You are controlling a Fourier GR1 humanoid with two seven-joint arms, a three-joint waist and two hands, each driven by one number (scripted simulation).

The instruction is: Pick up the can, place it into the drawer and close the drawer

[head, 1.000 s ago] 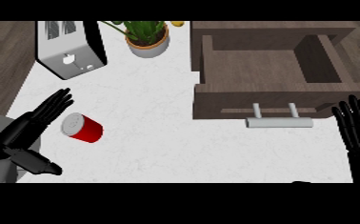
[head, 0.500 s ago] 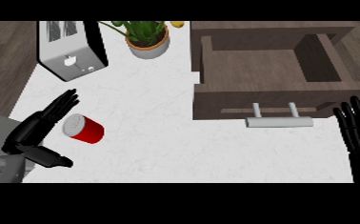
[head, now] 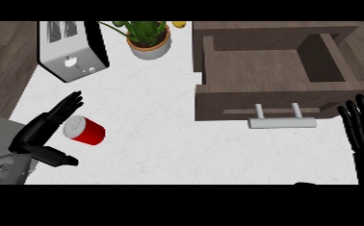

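Observation:
A red can [head: 85,129] with a pale lid stands upright on the white counter at the left. My left hand [head: 41,132] is open right beside it on its left, straight fingers reaching past the lid and the thumb stretched out below the can. The brown drawer [head: 270,72] stands pulled open at the upper right, nothing inside, with a pale bar handle [head: 280,122] on its front. My right hand [head: 353,126] rests open at the right edge, fingers up, just right of the handle.
A silver toaster [head: 70,48] stands at the back left. A potted green plant [head: 147,40] sits next to it, with a small yellow thing [head: 179,24] behind. White counter [head: 163,138] stretches between the can and the drawer.
My left hand has slid right and closer to the can, its thumb still spread below it. The can, the drawer and my right hand have stayed in place.

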